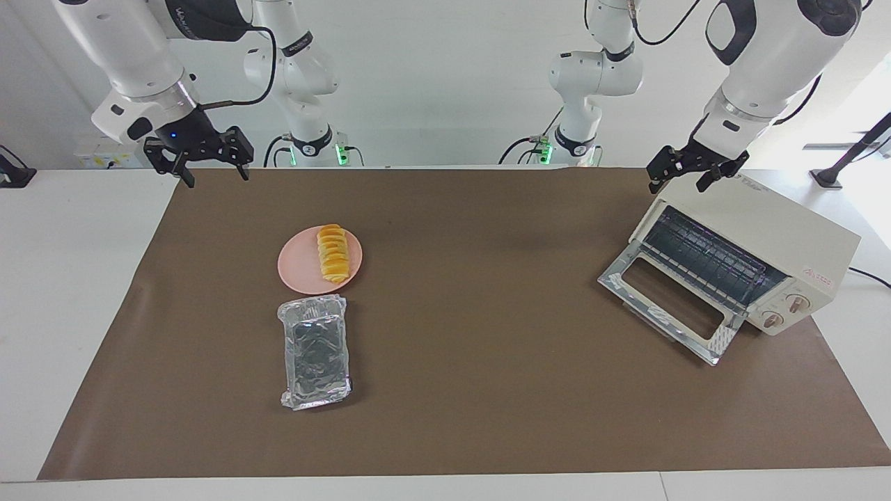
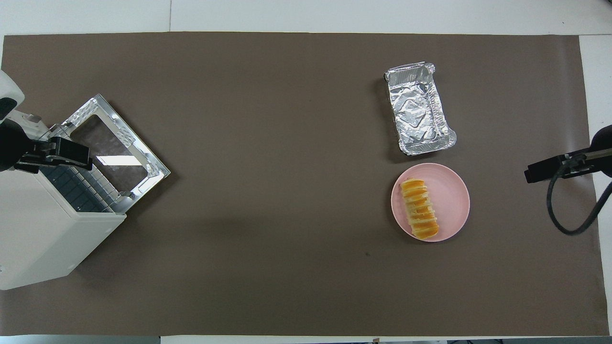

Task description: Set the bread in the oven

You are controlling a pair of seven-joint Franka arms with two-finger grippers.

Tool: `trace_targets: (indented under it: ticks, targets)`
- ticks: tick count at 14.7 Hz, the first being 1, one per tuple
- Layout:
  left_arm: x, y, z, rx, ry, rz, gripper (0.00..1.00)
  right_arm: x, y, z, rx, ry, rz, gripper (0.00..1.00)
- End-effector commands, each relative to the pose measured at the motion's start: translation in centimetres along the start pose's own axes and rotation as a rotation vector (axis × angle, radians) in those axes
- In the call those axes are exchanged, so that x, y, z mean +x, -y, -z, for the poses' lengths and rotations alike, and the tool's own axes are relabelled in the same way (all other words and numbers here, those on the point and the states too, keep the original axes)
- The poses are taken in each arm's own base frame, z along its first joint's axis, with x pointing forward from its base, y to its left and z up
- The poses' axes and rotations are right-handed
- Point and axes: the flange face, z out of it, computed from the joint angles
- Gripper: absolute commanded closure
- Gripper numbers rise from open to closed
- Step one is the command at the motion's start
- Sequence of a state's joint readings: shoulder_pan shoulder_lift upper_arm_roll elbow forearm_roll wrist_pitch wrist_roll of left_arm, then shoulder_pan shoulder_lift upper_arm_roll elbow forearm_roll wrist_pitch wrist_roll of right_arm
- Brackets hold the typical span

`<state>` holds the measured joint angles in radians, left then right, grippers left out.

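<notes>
The bread (image 1: 332,252) is a ridged golden-orange loaf lying on a round pink plate (image 1: 296,268) toward the right arm's end of the table; it also shows in the overhead view (image 2: 420,209). The cream-white oven (image 1: 779,229) stands at the left arm's end with its glass door (image 1: 668,306) dropped open and the wire rack showing. My left gripper (image 1: 676,186) is open and empty over the oven's top edge. My right gripper (image 1: 216,179) is open and empty, raised over the mat's edge at the right arm's end, apart from the plate.
A crinkled silver foil tray (image 1: 315,351) lies empty beside the plate, farther from the robots. A brown mat (image 1: 487,390) covers the table. The oven's open door (image 2: 114,153) juts toward the table's middle.
</notes>
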<state>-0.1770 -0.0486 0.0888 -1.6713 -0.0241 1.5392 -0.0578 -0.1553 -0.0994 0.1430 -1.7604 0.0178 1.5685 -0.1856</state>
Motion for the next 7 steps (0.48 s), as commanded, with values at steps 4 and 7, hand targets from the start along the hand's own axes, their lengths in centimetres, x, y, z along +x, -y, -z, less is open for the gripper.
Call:
trace_targets:
  ticks: [4, 7]
  targets:
    - [-1.1, 0.1, 0.0, -0.005, 0.003, -0.008, 0.00, -2.3, 7.4, -10.4, -0.036, -0.031, 0.006, 0.00]
    - [-1.1, 0.1, 0.0, -0.005, 0.003, -0.008, 0.00, -0.3, 9.3, -17.0, -0.027, -0.025, 0.038, 0.00]
